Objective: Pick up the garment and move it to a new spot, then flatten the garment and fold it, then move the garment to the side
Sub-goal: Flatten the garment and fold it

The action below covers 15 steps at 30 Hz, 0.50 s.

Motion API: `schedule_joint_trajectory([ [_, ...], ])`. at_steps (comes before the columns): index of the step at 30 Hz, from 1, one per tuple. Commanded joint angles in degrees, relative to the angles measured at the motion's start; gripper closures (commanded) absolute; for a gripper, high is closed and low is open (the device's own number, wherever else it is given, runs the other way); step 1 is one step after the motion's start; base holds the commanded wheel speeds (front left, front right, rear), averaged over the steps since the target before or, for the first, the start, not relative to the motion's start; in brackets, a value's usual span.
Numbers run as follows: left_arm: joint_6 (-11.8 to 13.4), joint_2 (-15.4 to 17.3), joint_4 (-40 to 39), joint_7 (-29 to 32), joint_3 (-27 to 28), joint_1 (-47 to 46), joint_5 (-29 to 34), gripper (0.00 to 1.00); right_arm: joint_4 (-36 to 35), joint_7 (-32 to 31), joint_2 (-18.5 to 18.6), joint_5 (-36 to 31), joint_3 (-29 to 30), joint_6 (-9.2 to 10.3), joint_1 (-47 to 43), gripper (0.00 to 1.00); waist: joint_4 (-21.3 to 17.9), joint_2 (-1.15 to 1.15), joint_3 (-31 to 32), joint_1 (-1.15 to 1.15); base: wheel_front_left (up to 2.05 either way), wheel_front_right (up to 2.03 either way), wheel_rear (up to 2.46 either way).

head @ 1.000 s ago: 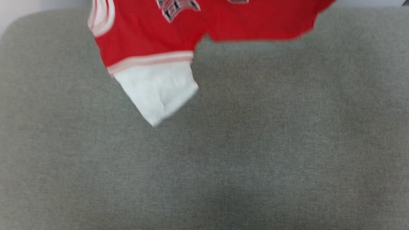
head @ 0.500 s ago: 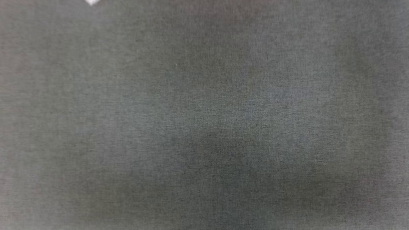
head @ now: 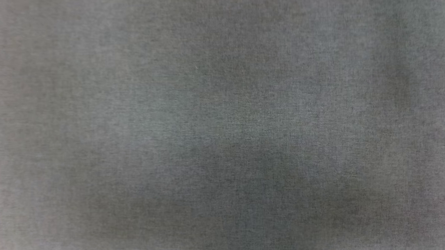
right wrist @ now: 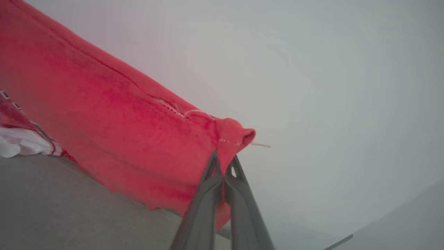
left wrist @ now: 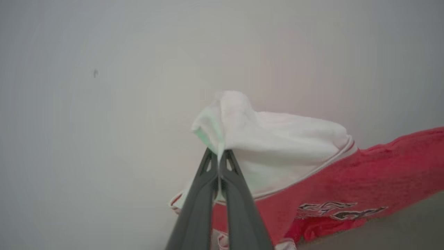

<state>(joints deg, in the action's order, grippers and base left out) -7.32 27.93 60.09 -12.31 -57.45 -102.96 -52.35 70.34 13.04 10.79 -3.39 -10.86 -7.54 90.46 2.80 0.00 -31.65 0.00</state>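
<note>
Wide open ground here: the head view looks straight down on a bare stretch of grey woven surface (head: 222,125), soft-focused. In the right wrist view that surface's edge runs on a slant under the cloth, with a pale blank wall (right wrist: 329,86) beyond it.

Now the garment (left wrist: 312,173): it is up off the surface at both ends, stretched between the two arms. The left gripper (left wrist: 219,152) has its dark fingers pressed together, pinching a bunched white sleeve (left wrist: 277,139). A thin red-and-white stripe trim (left wrist: 312,173) marks where white gives way to red, and black, white-outlined lettering (left wrist: 340,210) sits low on the red panel.

Over on the other side, the right gripper (right wrist: 223,163) is clamped tight on a rolled red hem corner, loose stitching showing just beside the tips.

The long axis runs side to side across the robot, sleeve end at the left, hem corner at the right. The middle sags, and the lower folds, a white patch among them, rest on the grey surface.
</note>
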Motion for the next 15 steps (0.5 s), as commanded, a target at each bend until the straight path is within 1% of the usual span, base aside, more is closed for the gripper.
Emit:
schedule_joint_trajectory([
  [1,-0.1,-0.2,-0.6,0.7,-0.7,2.3,-0.6,1.00,0.4,0.0,-0.1,0.8,-0.5,0.11,-1.4,1.00,1.0,0.00,2.2,0.00,0.00,0.00,0.00],
  [3,-0.1,0.9,-3.6,3.3,-2.5,5.9,-2.9,1.00,1.3,-0.2,0.0,2.3,-2.2,0.11,-3.6,1.00,1.4,0.00,3.7,0.00,0.00,0.00,0.00],
  [9,-0.1,6.0,-12.9,11.2,-7.8,16.9,-9.6,1.00,2.2,-1.4,-0.8,9.5,-8.1,0.11,-12.2,1.00,2.1,0.00,9.0,0.00,0.00,0.00,0.00],
  [12,-0.1,8.8,-17.1,15.2,-10.1,21.7,-12.5,1.00,0.8,-2.3,-0.4,14.3,-11.7,0.11,-17.2,1.00,2.5,0.00,11.5,0.00,0.00,0.00,0.00],
  [15,-0.1,11.2,-21.0,18.6,-11.8,26.7,-14.9,1.00,-2.6,-4.2,1.2,19.7,-15.5,0.11,-22.6,1.00,2.9,0.00,13.8,0.00,0.00,0.00,0.00],
])
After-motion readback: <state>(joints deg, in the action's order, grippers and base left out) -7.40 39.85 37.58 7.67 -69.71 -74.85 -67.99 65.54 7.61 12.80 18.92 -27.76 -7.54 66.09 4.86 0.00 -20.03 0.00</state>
